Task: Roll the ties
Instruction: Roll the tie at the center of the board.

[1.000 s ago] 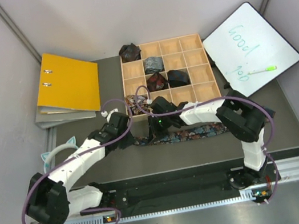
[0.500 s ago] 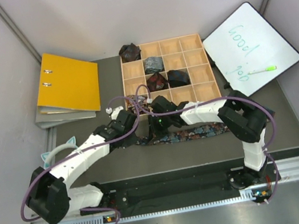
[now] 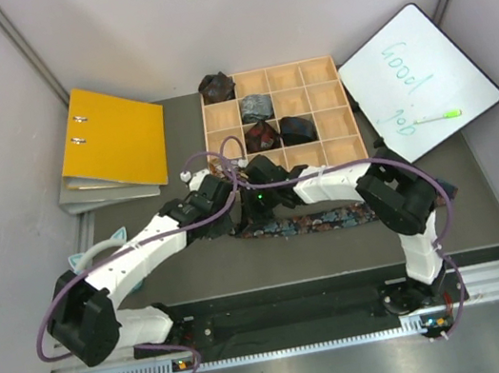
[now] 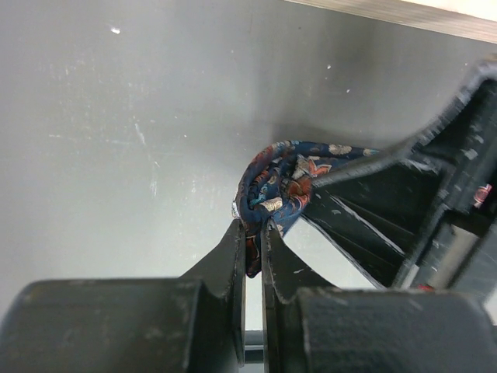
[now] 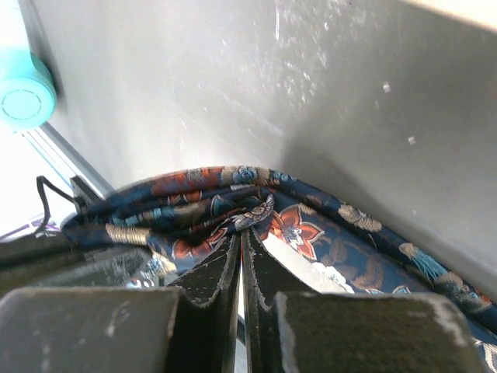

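Clamping the bunched left end of the navy tie (image 3: 319,222) with left pincer (image 4: 254,233) and right pincer (image 5: 239,245) both closed, remainder stretched along the surface (image 3: 273,264). Risks spilling the loose coil through uneven pulling or slipping fabric.

- tie (image 5: 295,225): soft printed cloth, a bit of silky sheen, all crumpled
- counter (image 4: 116,155): smooth grey, mostly matt, scratched and speckled
- left pincer (image 4: 254,231) and right pincer (image 5: 239,238): matt black plastic, scuffed, kinda grainy
- tray (image 3: 313,61): bare pale wood
- binder (image 3: 115,138): smooth yellow cover
- whiteboard (image 3: 419,79): glossy white
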Tool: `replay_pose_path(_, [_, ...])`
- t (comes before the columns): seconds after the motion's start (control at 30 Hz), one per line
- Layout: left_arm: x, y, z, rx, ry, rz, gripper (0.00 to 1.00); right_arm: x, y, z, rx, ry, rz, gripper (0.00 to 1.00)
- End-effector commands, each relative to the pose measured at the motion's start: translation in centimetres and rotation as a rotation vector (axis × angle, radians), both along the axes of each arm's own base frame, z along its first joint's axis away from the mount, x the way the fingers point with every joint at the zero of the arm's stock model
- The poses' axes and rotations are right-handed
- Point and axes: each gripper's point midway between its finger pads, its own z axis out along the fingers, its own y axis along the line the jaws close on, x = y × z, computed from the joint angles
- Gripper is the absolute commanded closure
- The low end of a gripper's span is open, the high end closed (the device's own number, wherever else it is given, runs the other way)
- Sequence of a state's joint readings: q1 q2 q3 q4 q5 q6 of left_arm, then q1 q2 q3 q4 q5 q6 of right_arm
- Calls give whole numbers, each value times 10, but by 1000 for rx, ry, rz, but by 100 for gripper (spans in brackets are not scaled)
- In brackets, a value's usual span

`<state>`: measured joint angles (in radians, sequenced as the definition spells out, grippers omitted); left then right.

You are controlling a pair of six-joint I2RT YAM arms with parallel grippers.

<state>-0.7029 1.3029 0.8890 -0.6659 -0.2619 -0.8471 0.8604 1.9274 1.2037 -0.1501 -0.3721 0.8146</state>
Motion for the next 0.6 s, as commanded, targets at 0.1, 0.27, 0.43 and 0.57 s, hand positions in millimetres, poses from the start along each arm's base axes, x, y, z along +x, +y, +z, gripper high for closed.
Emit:
replay_pose_path(0.1, [8, -12, 18, -9, -23, 0, 99, 11, 24, 11, 52, -23, 26, 96])
replay_pose_path(0.27, [9, -17, 16, 1, -11, -8, 99, 8, 21, 7, 42, -13, 29, 96])
replay_pose_path(0.43, [10, -22, 9, 31, 8, -17, 99, 7, 8, 3, 27, 0, 19, 96])
replay_pose_path(0.57, [9, -32, 4, 48, 20, -34, 98, 8, -2, 1, 20, 5, 13, 96])
